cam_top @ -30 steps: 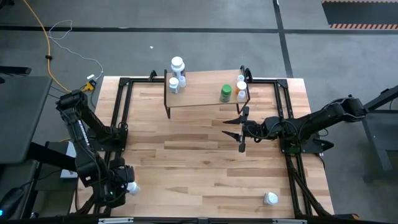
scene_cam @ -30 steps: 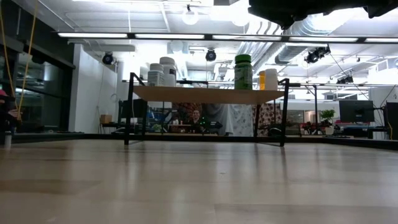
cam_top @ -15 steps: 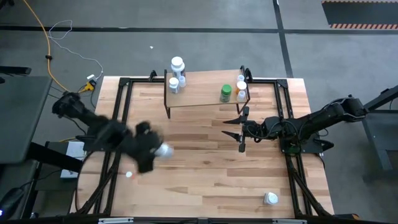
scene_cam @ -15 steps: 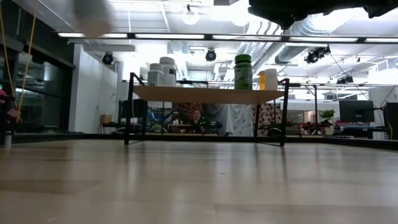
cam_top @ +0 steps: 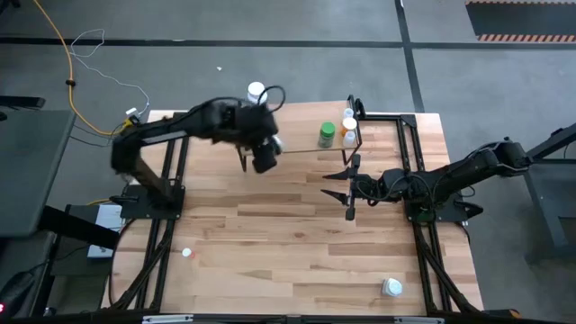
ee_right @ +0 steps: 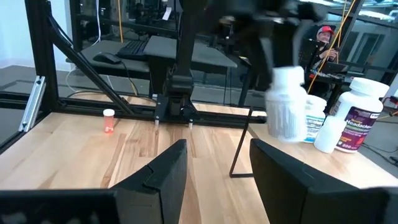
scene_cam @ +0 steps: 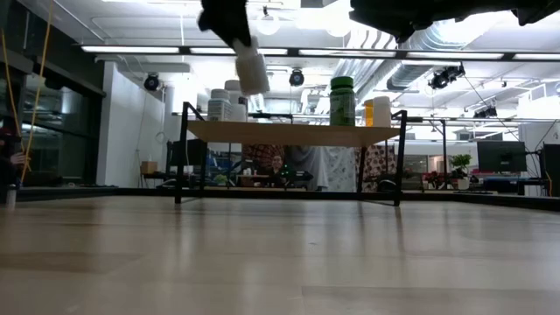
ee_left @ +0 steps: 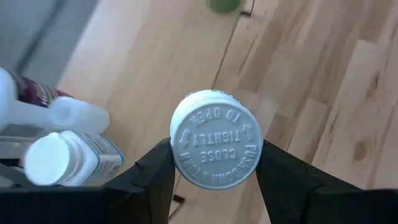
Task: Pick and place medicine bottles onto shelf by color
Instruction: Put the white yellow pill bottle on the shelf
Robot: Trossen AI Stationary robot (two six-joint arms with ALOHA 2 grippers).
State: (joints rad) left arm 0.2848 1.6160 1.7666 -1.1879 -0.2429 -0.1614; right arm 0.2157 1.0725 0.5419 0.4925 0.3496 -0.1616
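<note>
My left gripper [cam_top: 268,149] hangs over the left part of the shelf [cam_top: 301,135], shut on a white medicine bottle [ee_left: 216,147]. In the low view the bottle [scene_cam: 252,70] hangs above the shelf board [scene_cam: 293,133]. White bottles [ee_left: 59,158] stand on the shelf's left end, the tall one [cam_top: 256,92] farthest back. A green bottle [cam_top: 327,135], an orange one [cam_top: 349,130] and a white one [cam_top: 349,114] stand on its right end. My right gripper [cam_top: 349,186] waits open near the shelf's right legs, with nothing between its fingers. My left gripper pinches the white bottle between its two fingers at the cap end [ee_left: 178,149], one finger [ee_left: 155,180] on each side. The fingers slant down from above. The bottle is lifted clear, tilted, its base [scene_cam: 255,86] pointing down toward the shelf.
A small white-capped red-orange bottle [cam_top: 186,254] stands on the table near the left side. A white bottle [cam_top: 391,287] stands near the table's near right corner. Black frame rails [cam_top: 171,162] run along both sides. People sit in the room beyond the table.
My left gripper has swung from the table's near left corner up and toward the far edge and the right, tipping and turning as it went. It now hangs over the shelf's left part. The white bottle has travelled with it, lifted clear of the table.
</note>
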